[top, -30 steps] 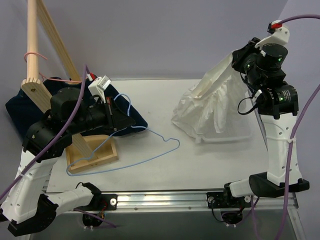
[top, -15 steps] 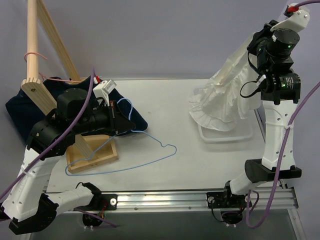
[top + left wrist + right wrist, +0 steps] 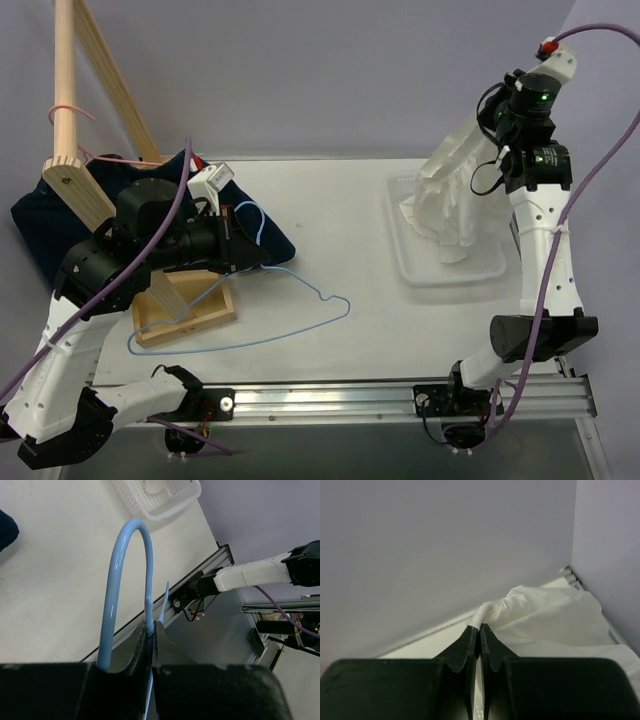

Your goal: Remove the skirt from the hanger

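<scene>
The white skirt [image 3: 449,200] hangs from my right gripper [image 3: 492,135], which is shut on its top edge and holds it high over the white tray [image 3: 420,268]; its hem rests in the tray. In the right wrist view the skirt [image 3: 550,620] is pinched between the closed jaws of the right gripper [image 3: 480,627]. The light-blue hanger [image 3: 290,300] is held bare above the table, its hook [image 3: 255,215] in my left gripper [image 3: 240,245]. In the left wrist view the left gripper [image 3: 151,628] is shut on the blue hanger wire [image 3: 117,580].
A dark navy garment [image 3: 60,215] lies at the back left under my left arm. A wooden rack [image 3: 75,110] with a pink hanger [image 3: 70,112] stands at the far left, its wooden base [image 3: 185,310] beside the blue hanger.
My right gripper has drawn the skirt in and lowered it, so it now hangs bunched over the tray. My left gripper and the hanger shifted slightly left.
</scene>
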Controlling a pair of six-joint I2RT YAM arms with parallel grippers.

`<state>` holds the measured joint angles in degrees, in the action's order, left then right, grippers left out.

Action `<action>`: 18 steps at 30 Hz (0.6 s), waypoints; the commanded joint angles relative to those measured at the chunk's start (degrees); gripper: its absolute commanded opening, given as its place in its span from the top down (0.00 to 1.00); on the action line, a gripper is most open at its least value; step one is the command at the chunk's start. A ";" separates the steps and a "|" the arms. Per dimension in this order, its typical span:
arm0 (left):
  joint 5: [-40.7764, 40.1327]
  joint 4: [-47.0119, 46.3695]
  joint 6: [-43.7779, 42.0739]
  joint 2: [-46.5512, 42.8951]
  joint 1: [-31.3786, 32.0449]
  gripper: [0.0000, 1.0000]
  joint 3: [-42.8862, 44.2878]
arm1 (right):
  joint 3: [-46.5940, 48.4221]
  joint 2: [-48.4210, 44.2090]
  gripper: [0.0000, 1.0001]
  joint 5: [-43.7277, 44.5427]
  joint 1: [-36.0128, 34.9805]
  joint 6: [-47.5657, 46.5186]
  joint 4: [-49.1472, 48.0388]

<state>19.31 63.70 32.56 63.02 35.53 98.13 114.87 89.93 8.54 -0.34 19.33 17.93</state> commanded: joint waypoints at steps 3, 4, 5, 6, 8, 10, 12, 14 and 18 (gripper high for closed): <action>-0.68 -0.16 0.84 -1.85 0.07 0.98 -0.22 | -18.08 -4.93 1.00 -4.23 0.08 6.94 -5.54; -0.59 -0.16 0.84 -1.94 0.07 0.98 -0.30 | -20.28 -5.81 1.00 -2.92 0.08 7.21 -5.02; -0.59 -0.16 0.76 -1.94 0.07 0.98 -0.48 | -22.13 -5.82 1.00 -2.04 0.08 7.38 -4.23; -0.50 -0.16 0.58 -1.94 0.07 0.98 -0.74 | -24.41 -5.65 0.99 -1.68 0.08 7.39 -1.87; -0.68 -0.07 0.14 -2.03 0.07 0.98 -1.09 | -25.57 -3.28 0.96 -0.89 0.08 6.69 1.30; -0.77 -0.33 -0.12 -2.20 -0.02 0.98 -1.71 | -26.44 -0.48 0.94 -0.80 0.08 5.20 5.59; -0.85 -0.33 -0.21 -2.12 0.07 0.98 -1.80 | -26.71 1.12 0.85 0.08 0.08 4.93 8.42; -0.77 -0.16 -0.21 -2.03 -0.02 0.98 -1.36 | -26.10 2.61 0.62 0.52 0.08 4.14 11.94; -1.20 0.02 -0.47 -1.85 0.07 0.98 -0.66 | -21.80 3.58 0.19 2.52 -0.19 2.03 16.51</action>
<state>18.65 64.23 32.67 61.47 35.53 96.23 88.82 93.47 7.60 -0.36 23.40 28.60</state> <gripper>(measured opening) 0.119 0.721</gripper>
